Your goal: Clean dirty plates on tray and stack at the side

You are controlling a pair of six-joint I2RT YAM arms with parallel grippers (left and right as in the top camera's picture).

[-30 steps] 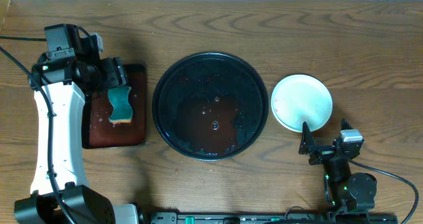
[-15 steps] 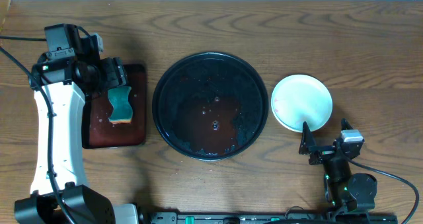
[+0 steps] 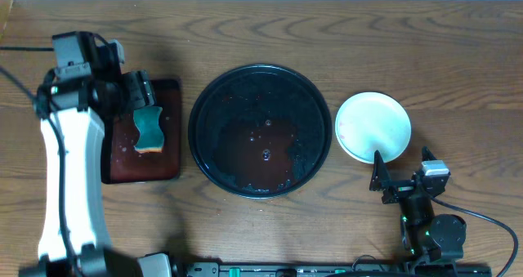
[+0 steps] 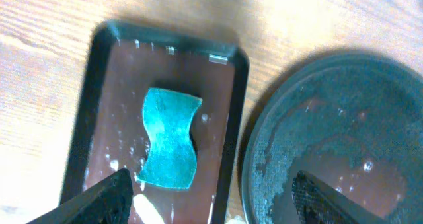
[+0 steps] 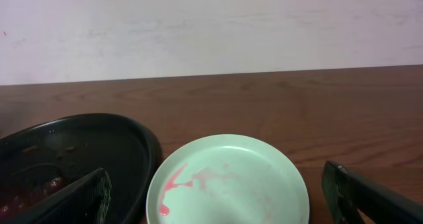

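Observation:
The round black tray (image 3: 261, 73) sits mid-table with no plate on it, only wet reddish residue; it also shows in the left wrist view (image 4: 370, 98) and the right wrist view (image 5: 86, 141). A pale mint plate (image 3: 373, 127) rests on the table right of the tray, with faint red smears (image 5: 228, 184). I cannot tell whether other plates lie under it. My left gripper (image 3: 144, 93) (image 4: 215, 197) is open and empty above a teal sponge (image 3: 148, 128) (image 4: 170, 147). My right gripper (image 3: 400, 167) (image 5: 215, 184) is open and empty just in front of the plate.
The sponge lies in a rectangular dark reddish tray (image 3: 167, 167) (image 4: 99, 118), left of the black tray. Its floor is wet, with pale flecks. A pale wall runs along the table's far edge.
My left arm has shifted slightly, with its gripper still over the sponge. The right arm, plate and tray have not moved.

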